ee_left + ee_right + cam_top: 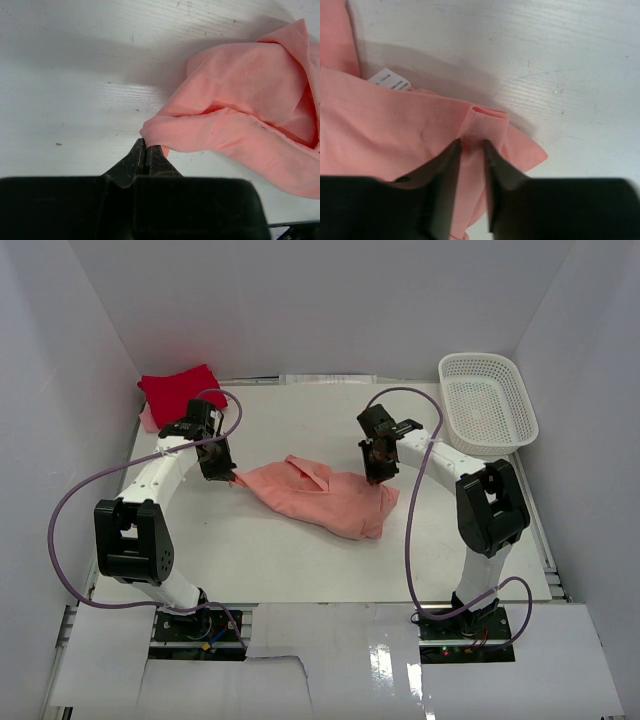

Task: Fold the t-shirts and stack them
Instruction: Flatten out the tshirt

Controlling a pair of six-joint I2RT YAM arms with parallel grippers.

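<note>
Far left corner: the red t-shirt [181, 390] lies bunched at the back of the table [250, 550], with a pale pink t-shirt [148, 418] peeking out beside it. Both wait.
My left claw [147, 146]: clamped tight, pinching a folded edge of the salmon-pink t-shirt [330, 495] at its left tip.
Mid-table: the salmon shirt is rumpled, stretched loosely between my two arms, not flat yet.
My right claw [470, 145]: fingers [447, 160] closing in on a small pleat of the same shirt near its right edge; I'd say it's about to grip the cloth, with a white label [390, 80] showing nearby.
Far right: the white basket [488, 400] stands off by the back corner.
Step in hand: spreading the salmon shirt, I judge.
Next move: I reckon pulling my claws apart evenly to flatten the cloth before any fold.
</note>
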